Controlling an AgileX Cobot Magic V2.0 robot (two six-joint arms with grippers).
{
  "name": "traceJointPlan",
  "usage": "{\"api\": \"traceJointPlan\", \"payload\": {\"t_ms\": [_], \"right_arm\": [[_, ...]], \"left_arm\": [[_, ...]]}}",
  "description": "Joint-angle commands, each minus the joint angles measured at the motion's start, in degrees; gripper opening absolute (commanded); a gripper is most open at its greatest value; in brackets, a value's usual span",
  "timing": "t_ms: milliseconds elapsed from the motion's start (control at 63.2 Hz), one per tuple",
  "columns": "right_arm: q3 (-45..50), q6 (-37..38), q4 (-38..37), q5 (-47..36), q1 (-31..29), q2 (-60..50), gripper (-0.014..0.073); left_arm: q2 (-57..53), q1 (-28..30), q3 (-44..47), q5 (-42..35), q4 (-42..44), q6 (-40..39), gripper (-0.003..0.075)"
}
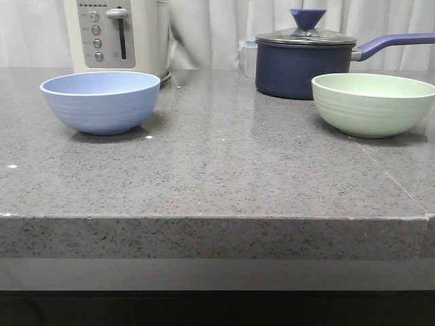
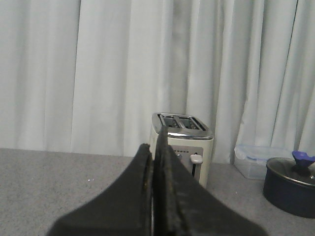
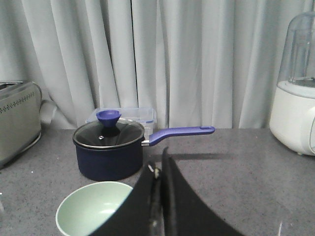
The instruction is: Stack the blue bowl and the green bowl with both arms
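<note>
Blue bowl [image 1: 100, 101]: pale periwinkle, matte, faintly ridged, upright and empty, on the left of the grey counter. Green bowl [image 1: 372, 103]: pale mint, matte, ridged near the rim, upright and empty, on the right, well apart from the blue bowl.

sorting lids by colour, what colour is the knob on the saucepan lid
Blue-violet, matching the handle; the lid knob shows best in the right wrist view.

blue bowl [image 1: 100, 102] left, before toaster [image 1: 117, 35] | green bowl [image 1: 372, 104] right — apparently just before saucepan [image 1: 304, 66]
</note>
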Motion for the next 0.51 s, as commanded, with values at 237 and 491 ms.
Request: {"api": "traceJointPlan", "payload": {"t_ms": [237,491], "right_arm": [[-5.22,-0.40,-2.47,7.89,-0.20,13.15,-0.0056],[-5.20,-0.40,-2.47,11.75,-0.20,18.97,-0.0056]], "left_arm": [[16.77,-0.55,-5.62,3.53,-0.05,-0.44,-0.0020],[23.41,-0.55,-5.62,5.56,-0.08,-0.44,-0.0020]]}}
